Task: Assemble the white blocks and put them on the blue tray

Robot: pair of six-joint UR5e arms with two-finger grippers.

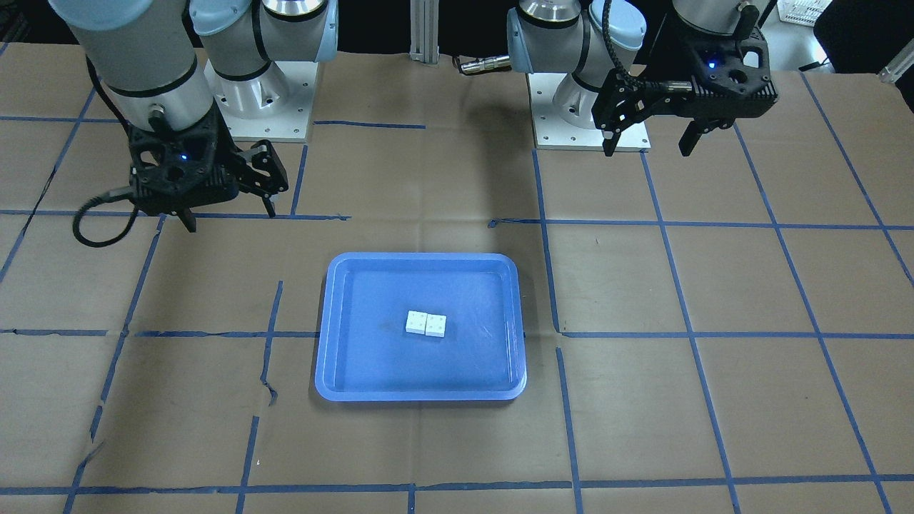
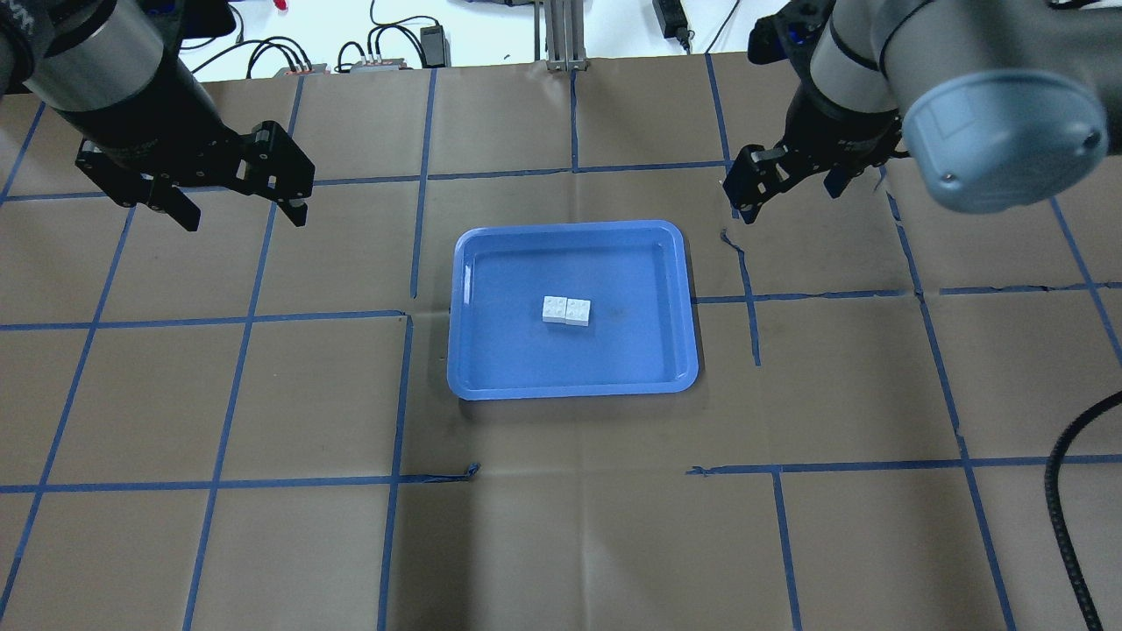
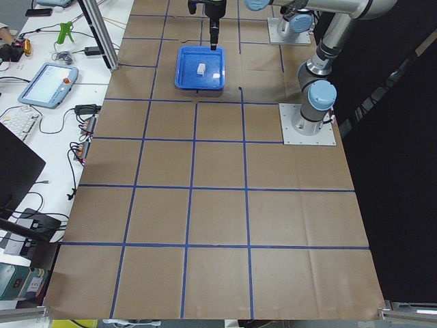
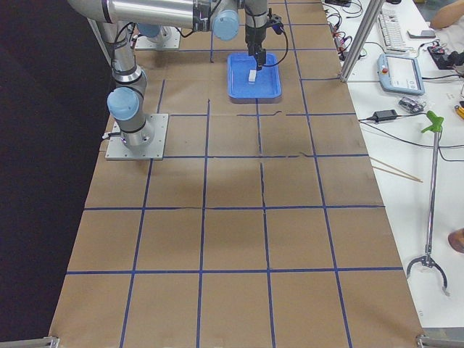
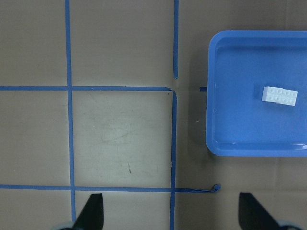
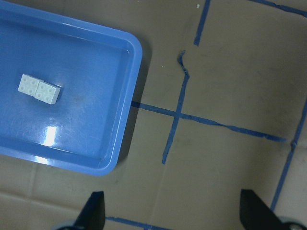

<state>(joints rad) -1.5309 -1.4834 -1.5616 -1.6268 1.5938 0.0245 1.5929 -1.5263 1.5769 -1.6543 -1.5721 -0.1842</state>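
Two white blocks point(image 2: 566, 310) lie side by side, touching, studs up, near the middle of the blue tray point(image 2: 526, 368). They also show in the front view point(image 1: 425, 323), on the tray point(image 1: 385, 357), and in both wrist views point(image 5: 279, 95) point(image 6: 39, 89). My left gripper point(image 2: 244, 215) point(image 1: 648, 148) is open and empty, raised over the paper well to the tray's left. My right gripper point(image 2: 789, 194) point(image 1: 231, 218) is open and empty, raised off the tray's far right corner. Neither touches the blocks.
Brown paper with a grid of blue tape point(image 2: 403, 394) covers the table. The arm bases point(image 1: 257, 100) point(image 1: 571, 107) stand at the robot's edge. Cables and devices point(image 2: 377, 53) lie past the far edge. A black cable point(image 2: 1065, 491) hangs at the right.
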